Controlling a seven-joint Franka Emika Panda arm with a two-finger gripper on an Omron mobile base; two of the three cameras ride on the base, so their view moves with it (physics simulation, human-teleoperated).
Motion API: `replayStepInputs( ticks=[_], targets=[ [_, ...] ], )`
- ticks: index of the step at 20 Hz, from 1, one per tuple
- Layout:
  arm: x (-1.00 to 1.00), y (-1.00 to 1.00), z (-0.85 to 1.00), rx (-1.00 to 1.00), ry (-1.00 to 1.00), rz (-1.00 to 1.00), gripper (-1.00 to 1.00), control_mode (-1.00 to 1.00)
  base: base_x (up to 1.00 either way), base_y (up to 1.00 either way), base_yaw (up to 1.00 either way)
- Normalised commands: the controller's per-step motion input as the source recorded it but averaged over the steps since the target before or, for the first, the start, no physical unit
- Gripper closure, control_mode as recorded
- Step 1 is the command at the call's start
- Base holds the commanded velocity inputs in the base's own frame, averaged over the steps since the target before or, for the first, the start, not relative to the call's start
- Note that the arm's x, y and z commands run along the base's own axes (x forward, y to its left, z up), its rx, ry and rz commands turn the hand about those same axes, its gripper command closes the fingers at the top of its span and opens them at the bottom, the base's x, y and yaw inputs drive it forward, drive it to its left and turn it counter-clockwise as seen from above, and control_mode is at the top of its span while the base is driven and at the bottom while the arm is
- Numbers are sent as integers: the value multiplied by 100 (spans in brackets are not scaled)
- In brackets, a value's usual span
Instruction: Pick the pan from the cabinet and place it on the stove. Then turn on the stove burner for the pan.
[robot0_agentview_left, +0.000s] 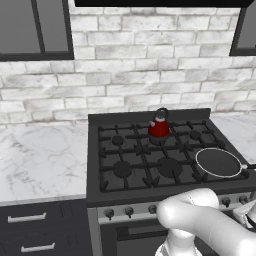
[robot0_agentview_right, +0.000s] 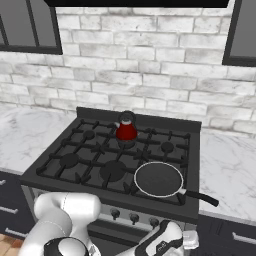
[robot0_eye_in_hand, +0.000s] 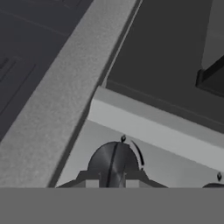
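The pincer was closed, its tips drawn in right at a round dark knob on the stove's front panel, and it looked to be pinching that knob, though the contact was hard to make out. Above the knob, the pan already sat on the stove, on the front right burner, its handle pointing off toward the marble table; a red kettle stood on a back burner behind it. So the placing seemed done and the burner step was in hand. Next, I judged, it needed a firm twist of that knob, provided it was the pan's burner.
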Motion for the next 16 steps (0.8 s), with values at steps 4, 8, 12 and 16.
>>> replayStepInputs(
  ticks=[4,8,12,16],
  targets=[
    [0,0,0,-6,1,0,100,-100,0,0,0],
    [-1,0,0,-13,1,0,100,-100,0,0,0],
    [-13,0,0,-19,0,0,100,-100,0,0,0],
    [-23,0,0,-27,0,0,100,-100,0,0,0]
  ],
)
